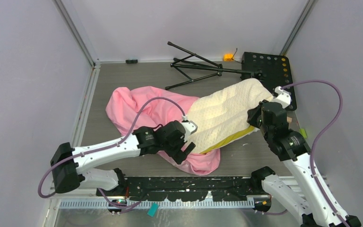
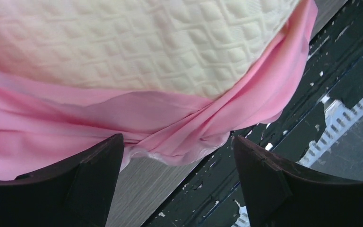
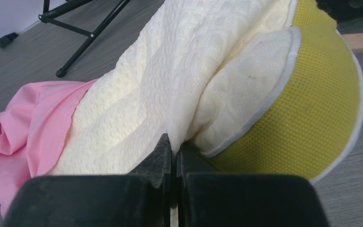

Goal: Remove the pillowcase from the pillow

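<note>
Pillow (image 1: 227, 113) long axis diag., near-L to far-R.

Soft, even light, apparently from above, leaves faint shadows. Top view sharp; wrist views blur close in, notably at the left gripper (image 2: 177, 138).

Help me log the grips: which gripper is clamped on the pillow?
The right gripper: its fingers are pinched shut on a fold of the cream pillow. The left gripper is wide open at the pink pillowcase's edge, gripping nothing.
</note>
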`<action>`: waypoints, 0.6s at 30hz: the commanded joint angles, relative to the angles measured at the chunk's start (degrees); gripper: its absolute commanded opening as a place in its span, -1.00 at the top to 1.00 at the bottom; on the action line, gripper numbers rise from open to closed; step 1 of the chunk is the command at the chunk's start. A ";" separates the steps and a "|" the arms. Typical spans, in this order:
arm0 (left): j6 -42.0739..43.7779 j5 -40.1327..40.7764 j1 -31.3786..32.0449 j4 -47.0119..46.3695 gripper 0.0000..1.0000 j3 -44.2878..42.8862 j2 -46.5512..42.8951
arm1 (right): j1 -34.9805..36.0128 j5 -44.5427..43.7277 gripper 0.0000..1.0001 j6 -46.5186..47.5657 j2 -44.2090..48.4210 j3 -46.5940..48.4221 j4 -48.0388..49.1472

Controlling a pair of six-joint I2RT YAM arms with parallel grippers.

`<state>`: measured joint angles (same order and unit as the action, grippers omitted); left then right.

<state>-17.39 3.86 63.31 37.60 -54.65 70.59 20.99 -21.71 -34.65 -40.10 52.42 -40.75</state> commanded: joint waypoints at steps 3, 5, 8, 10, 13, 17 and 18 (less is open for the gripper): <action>2.46 -2.48 2.59 -6.43 -0.23 0.52 5.41 | 0.01 -0.18 0.95 -1.97 1.34 0.93 5.27; 1.58 -1.16 2.55 -7.19 0.38 1.57 5.40 | -0.04 -0.50 0.95 -2.08 1.40 1.00 5.24; 0.36 3.42 2.55 -6.18 0.99 2.32 2.54 | -0.06 -2.19 0.96 -1.74 1.51 1.54 5.09; -0.23 8.78 2.50 -4.68 1.00 2.76 -1.50 | -0.07 -4.09 0.97 -1.19 1.23 2.24 5.09; -3.48 19.72 1.34 -0.88 1.00 3.26 -8.38 | -0.06 -11.42 0.99 -2.01 -0.05 4.72 2.83; -8.65 25.39 -8.23 2.93 1.00 5.33 -18.89 | 0.00 -28.11 1.00 -6.11 -1.01 8.25 -2.94; -9.73 25.50 -11.70 3.08 1.00 6.11 -21.44 | -0.07 -31.15 1.00 -6.69 -0.58 8.69 -3.66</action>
<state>-21.50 17.89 61.21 35.83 -50.59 58.15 21.34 -31.55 -37.69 -41.98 55.07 -44.60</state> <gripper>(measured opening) 0.012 0.047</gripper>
